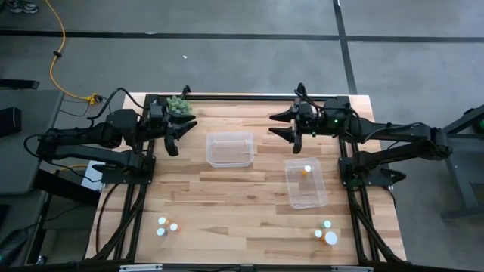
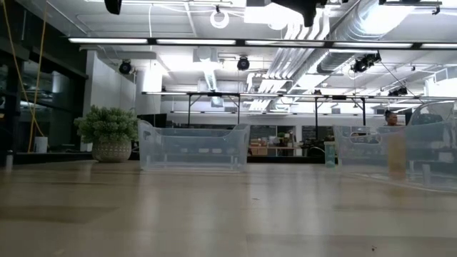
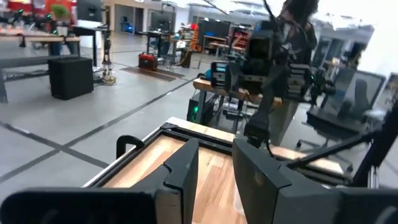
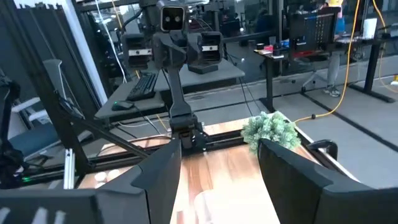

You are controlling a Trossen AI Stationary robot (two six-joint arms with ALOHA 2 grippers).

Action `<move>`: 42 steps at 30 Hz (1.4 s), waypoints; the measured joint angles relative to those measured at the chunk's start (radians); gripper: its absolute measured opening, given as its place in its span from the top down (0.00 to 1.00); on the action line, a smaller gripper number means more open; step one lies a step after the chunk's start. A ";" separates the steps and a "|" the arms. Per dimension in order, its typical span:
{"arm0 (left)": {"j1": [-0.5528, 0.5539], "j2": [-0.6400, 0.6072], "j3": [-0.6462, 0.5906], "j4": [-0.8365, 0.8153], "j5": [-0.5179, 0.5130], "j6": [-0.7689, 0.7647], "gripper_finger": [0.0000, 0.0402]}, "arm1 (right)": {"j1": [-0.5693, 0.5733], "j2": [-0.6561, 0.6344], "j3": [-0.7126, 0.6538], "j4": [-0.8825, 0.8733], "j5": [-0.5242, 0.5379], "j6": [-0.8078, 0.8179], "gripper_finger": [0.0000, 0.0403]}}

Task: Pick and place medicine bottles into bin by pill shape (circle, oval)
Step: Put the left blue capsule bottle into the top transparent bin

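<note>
Three small white-capped medicine bottles stand near the table's front edge at the left. Three more stand near it at the right. One bottle stands inside the right clear bin. A second clear bin sits mid-table, farther back. My left gripper hovers at the far left, pointing level toward the table's right. It is open with a narrow gap and holds nothing. My right gripper hovers at the far right, pointing level toward the left. It is half open and holds nothing.
A small green plant in a pot stands at the far left corner, just behind my left gripper; it also shows in the right wrist view. Bare wood lies between the bins and the bottles at the front. Black frame rails edge the table.
</note>
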 joint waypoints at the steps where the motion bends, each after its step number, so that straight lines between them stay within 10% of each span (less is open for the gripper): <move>1: 0.000 0.003 0.000 0.000 0.007 0.014 0.78 | 0.000 -0.001 0.000 -0.006 -0.001 0.014 0.49; 12: 0.000 0.048 0.000 0.000 0.030 0.127 0.78 | 0.000 0.000 0.000 -0.046 -0.004 0.009 0.52; 23: 0.000 0.048 0.000 0.000 0.039 0.127 0.77 | 0.000 0.000 0.000 -0.042 -0.004 0.010 0.97; 42: 0.000 0.049 0.000 -0.062 0.050 0.032 0.43 | 0.000 0.000 0.000 -0.042 -0.006 0.034 1.00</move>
